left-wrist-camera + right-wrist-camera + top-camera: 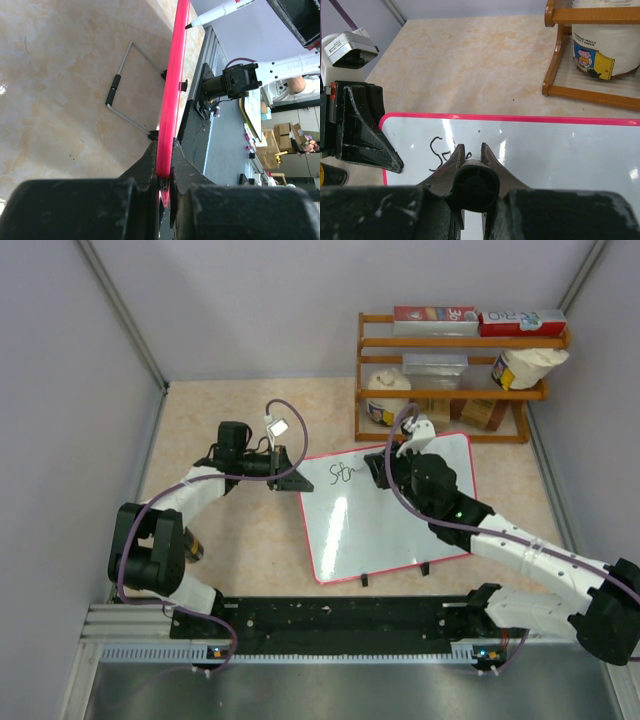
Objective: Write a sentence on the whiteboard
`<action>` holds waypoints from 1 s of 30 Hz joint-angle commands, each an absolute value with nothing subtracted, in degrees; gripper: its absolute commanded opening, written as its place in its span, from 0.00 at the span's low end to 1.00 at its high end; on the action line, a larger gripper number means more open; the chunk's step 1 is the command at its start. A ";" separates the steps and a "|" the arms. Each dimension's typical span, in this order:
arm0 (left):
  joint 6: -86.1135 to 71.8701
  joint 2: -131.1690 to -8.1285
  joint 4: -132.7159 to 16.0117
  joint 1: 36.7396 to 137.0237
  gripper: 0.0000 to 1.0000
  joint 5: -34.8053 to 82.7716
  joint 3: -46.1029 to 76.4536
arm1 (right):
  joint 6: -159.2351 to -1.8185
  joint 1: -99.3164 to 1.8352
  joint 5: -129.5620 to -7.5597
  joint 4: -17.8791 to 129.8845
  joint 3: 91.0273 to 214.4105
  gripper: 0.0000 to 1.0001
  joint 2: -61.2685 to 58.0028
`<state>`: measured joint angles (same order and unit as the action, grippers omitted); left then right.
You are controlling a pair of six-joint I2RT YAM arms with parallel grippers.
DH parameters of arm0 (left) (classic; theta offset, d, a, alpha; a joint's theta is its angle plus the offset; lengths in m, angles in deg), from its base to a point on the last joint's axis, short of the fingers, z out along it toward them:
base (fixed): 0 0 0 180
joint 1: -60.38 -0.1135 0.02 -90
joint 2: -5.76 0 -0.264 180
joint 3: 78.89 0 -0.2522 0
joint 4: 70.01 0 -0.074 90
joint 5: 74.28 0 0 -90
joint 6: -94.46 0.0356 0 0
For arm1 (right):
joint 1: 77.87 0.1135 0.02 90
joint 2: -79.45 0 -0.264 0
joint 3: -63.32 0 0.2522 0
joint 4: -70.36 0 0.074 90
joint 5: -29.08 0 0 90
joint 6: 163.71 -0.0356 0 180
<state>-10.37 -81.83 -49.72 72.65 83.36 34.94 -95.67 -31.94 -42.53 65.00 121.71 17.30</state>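
The whiteboard (352,532), white with a thin red frame, lies tilted in the middle of the table. My left gripper (291,480) is shut on its left edge; in the left wrist view the red frame (173,85) runs up from between the jaws of that gripper (165,172). My right gripper (471,150) is shut on a marker pen (476,186) and holds it tip-down over the board's upper left. The sentence (343,474) is a few black letters beside the tip, also visible in the right wrist view as black strokes (437,150). The pen's tip (189,25) is at the board's surface.
A wooden rack (455,390) stands at the back right with boxes and paper rolls (605,47). A wire stand (122,85) props the board from behind. Grey walls close in the left and right sides. A metal rail (330,625) runs along the near edge.
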 commanded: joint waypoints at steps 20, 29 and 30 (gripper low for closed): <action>-2.92 -81.78 -47.11 75.15 0.00 75.05 35.66 | -94.81 -32.69 -39.92 64.95 123.93 0.00 20.04; -2.84 -81.69 -47.11 75.24 0.00 74.96 36.02 | -95.51 -32.69 -37.72 63.01 125.07 0.00 17.75; -2.84 -81.69 -47.19 75.24 0.00 74.87 36.02 | -95.51 -32.69 -37.72 63.01 124.90 0.00 17.57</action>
<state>-10.31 -81.83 -49.64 72.90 83.16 34.94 -95.47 -31.96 -39.69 62.51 122.21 18.15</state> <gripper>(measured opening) 0.073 0.099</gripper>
